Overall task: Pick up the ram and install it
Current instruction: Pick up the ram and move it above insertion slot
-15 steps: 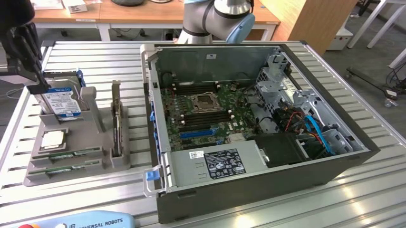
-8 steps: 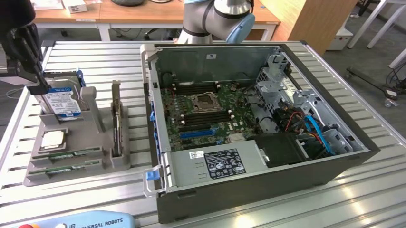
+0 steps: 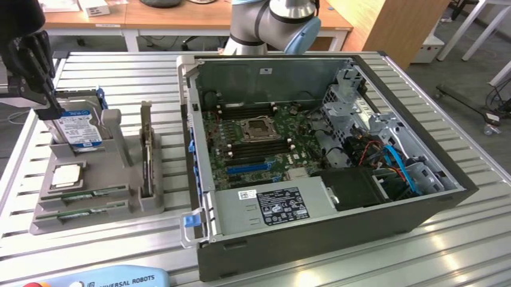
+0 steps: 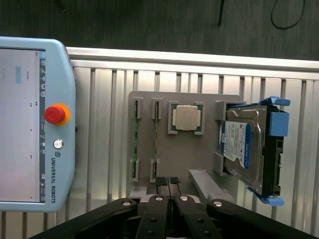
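Closest to the wrist camera are the gripper's (image 4: 168, 182) two black fingers, pressed together tip to tip with nothing pinched between them; in the exterior view the gripper (image 3: 46, 112) hangs pointing straight down at that view's left, above the grey tray (image 3: 96, 222), its tips in front of the hard drive (image 3: 80, 128).

Below the fingers the tray (image 4: 179, 154) lies on the slatted metal table (image 4: 99, 124). The ram (image 4: 134, 142) stands on edge in the narrow slot at the tray's end nearest the control tablet (image 4: 25, 124); a second stick (image 4: 156, 142) sits in the slot just beside it. Next comes a square silver processor chip (image 4: 187, 118) lying flat in its pocket; at the other end the hard drive (image 4: 244, 149) leans in a blue bracket. In the exterior view the ram (image 3: 80, 210) is in the tray's near corner, well apart from the computer; a thin dark card (image 3: 146, 158) stands upright along the tray's side toward the computer case (image 3: 319, 239).

The case lies open on the table (image 3: 463, 239), just beside the tray; inside it are a green circuit board (image 3: 239, 149) with an open processor socket (image 3: 259, 128), a labelled power box (image 3: 271, 206), and blue and red cables (image 3: 399, 164).

Behind the case rises the arm's grey and blue joint (image 3: 279, 18).
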You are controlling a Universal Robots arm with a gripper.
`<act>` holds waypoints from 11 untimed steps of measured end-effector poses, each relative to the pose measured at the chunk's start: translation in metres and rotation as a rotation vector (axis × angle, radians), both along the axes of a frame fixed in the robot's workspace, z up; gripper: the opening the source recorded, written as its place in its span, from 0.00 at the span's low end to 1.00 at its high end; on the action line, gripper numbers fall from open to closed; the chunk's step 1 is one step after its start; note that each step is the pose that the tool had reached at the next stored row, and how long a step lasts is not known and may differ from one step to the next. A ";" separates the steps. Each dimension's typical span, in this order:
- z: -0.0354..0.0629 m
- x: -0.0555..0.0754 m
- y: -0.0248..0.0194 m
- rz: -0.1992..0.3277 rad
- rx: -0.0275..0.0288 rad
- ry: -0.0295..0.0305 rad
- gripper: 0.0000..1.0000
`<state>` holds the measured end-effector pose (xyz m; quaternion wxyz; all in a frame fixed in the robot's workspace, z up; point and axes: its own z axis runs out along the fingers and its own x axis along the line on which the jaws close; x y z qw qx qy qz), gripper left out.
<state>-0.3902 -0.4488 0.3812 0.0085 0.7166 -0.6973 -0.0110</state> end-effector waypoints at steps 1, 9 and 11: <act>-0.0001 0.000 0.0000 0.000 0.0000 0.0000 0.10; -0.0001 0.000 0.0000 0.000 -0.0001 0.0000 0.10; -0.0001 0.000 0.0000 0.000 0.0000 0.0000 0.16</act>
